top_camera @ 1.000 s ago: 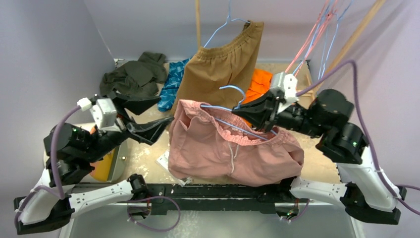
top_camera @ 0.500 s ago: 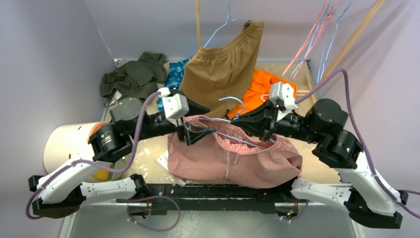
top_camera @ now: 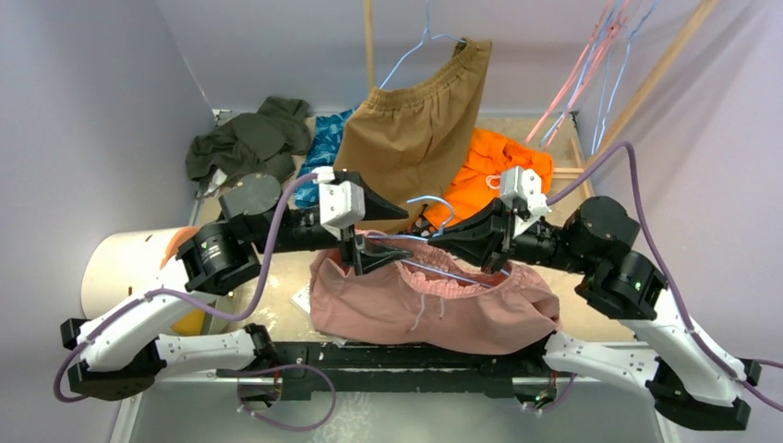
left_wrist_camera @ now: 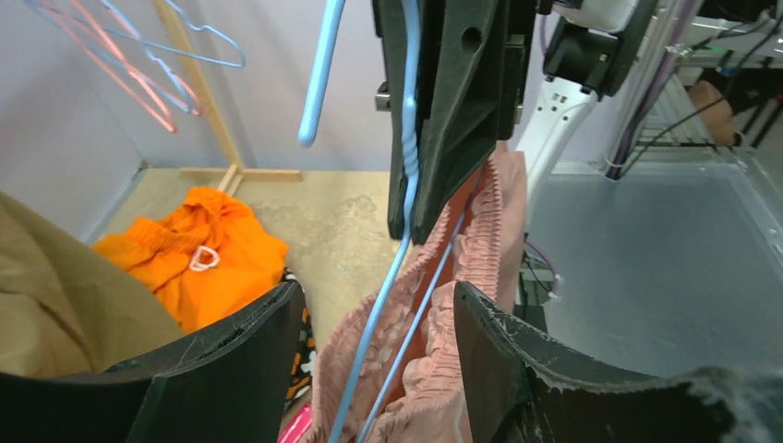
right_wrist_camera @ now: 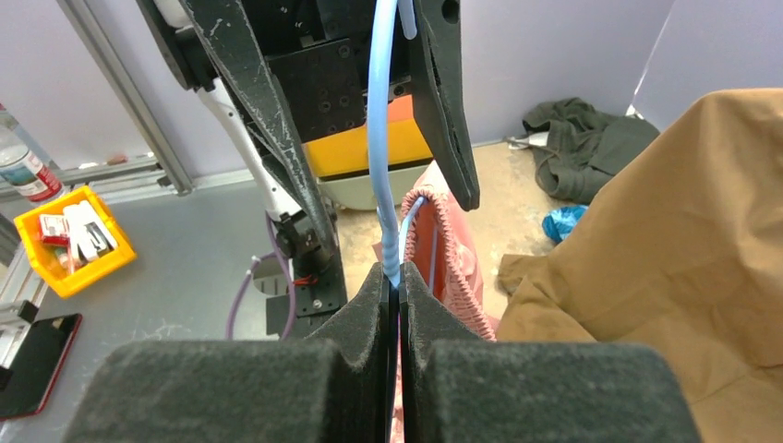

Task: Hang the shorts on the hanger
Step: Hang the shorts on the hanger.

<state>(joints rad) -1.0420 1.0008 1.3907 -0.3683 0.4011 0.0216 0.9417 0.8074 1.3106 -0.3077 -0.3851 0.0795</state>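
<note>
**A:** Top external first, quick: what moved in the last second?

**B:** Your left gripper (top_camera: 392, 238) swung in from far out on its own side. It ended facing your right gripper (top_camera: 443, 238), almost tip to tip. The shorts (top_camera: 434, 309) sagged a bit lower beneath both.

**A:** Grip states?

**B:** Right was clamped on the twisted neck of the hanger (right_wrist_camera: 380, 120), same as before. Left was spread wide and held nothing.

**A:** And what did that mean for the task?

**B:** My read is that the waistband was already bunched along the hanger's lower wire. You brought the left in to grip the hanger's wire beside the right gripper. The job wasn't finished yet.

**A:** Did any view show what another missed?

**B:** Left wrist showed both blue wires and the pink waistband running between your left fingers (left_wrist_camera: 235, 369). I couldn't tell whether they touched. Top external hid that gap. Right wrist showed the pads shut flat, with the wire rising straight ahead of them. Only top external showed most of the shorts hanging below both grippers, with the tan-brown shorts (top_camera: 415, 129) and orange garment (top_camera: 485, 161) beyond them.
</note>
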